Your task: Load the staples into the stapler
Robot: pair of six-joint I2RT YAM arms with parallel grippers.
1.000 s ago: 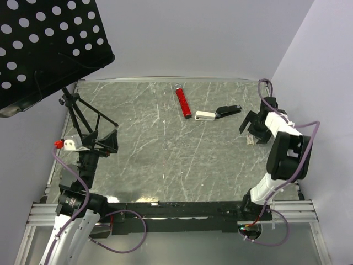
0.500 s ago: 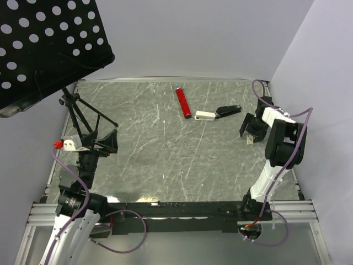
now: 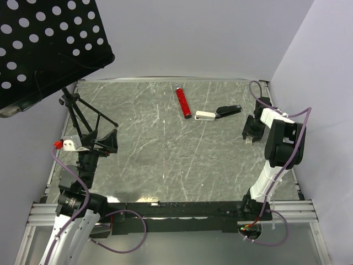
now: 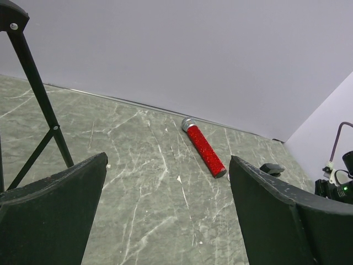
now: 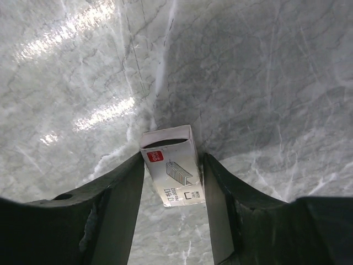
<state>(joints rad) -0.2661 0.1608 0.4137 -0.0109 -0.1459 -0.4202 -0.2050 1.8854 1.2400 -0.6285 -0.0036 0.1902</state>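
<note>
Right gripper (image 5: 173,157): narrowed against both sides of a small staple box (image 5: 177,179) on the table (image 5: 248,66), likely to reach its contents. Stapler (image 3: 228,111): well apart, unattended. Left gripper (image 4: 168,210): wide, empty.

Grey marble table (image 3: 165,160). Red glitter tube (image 3: 183,103) lying near far edge. Small white piece (image 3: 204,115) just right of tube's near end. Black perforated stand (image 3: 44,44) well left of tube, tripod legs (image 3: 83,118) below. Open white box (image 5: 172,165), red label, flat on table well right of tube.
</note>
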